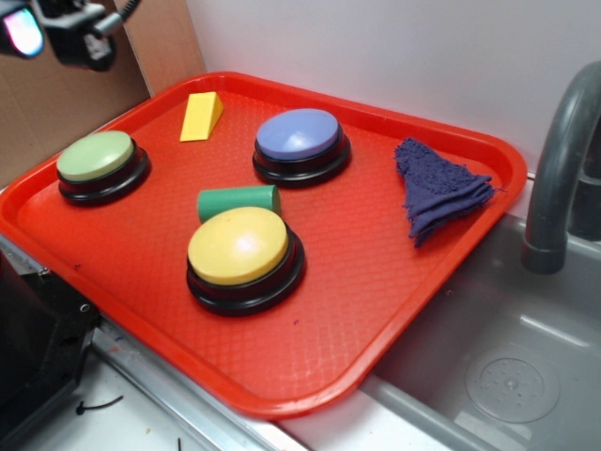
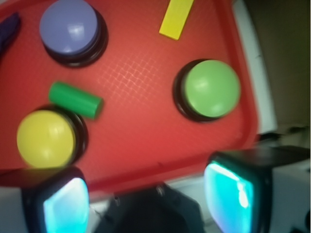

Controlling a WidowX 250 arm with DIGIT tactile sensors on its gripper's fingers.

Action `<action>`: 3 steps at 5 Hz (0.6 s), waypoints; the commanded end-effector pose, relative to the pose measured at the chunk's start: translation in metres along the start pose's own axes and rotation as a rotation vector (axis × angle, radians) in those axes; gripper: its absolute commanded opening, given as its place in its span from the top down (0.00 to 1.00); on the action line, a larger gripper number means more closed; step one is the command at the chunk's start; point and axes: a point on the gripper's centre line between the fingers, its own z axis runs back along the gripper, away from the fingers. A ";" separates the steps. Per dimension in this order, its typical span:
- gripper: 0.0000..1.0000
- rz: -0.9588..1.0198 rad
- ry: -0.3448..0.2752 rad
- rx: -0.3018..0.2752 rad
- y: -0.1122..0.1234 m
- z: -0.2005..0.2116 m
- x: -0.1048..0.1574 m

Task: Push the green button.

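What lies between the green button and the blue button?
Only bare red tray lies between the green button and the blue button; the exterior view shows this.

The green button (image 1: pixel 96 156) is sitting untouched at the left of the red tray (image 1: pixel 376 282), the green cylinder (image 1: pixel 238 201) is lying against the yellow button (image 1: pixel 238 246), and the gripper (image 1: pixel 56 28) is hanging high above, seemingly apart from everything.
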 end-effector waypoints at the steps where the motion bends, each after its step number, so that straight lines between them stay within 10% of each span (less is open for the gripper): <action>1: 0.00 0.105 -0.052 0.017 0.046 -0.053 0.023; 3: 0.00 0.059 -0.028 0.040 0.064 -0.093 0.025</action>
